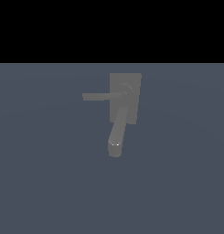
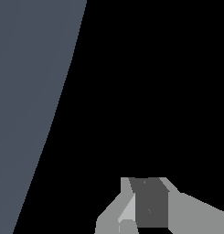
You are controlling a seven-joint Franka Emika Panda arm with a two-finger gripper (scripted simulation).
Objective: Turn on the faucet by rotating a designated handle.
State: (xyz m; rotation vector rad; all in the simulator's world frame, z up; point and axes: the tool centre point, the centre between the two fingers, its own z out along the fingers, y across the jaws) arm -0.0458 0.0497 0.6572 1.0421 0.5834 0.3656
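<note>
The matte grey faucet (image 1: 125, 98) shows in the exterior view, with a flat rectangular base plate (image 1: 134, 109). Its thick rounded spout (image 1: 117, 135) runs down toward the camera. The handle (image 1: 99, 96) is a thin flat bar joined to a small round hub (image 1: 126, 90), and it points toward the exterior view's left. No arm or gripper appears in the exterior view. In the wrist view my gripper (image 2: 141, 187) is seen from close up. Its fingers (image 2: 127, 205) lie together with no gap showing and nothing between them. The faucet is out of the wrist view.
A plain blue-grey floor (image 1: 49, 173) surrounds the faucet, with black background above it. The wrist view shows a strip of the same floor (image 2: 26, 100) and black elsewhere.
</note>
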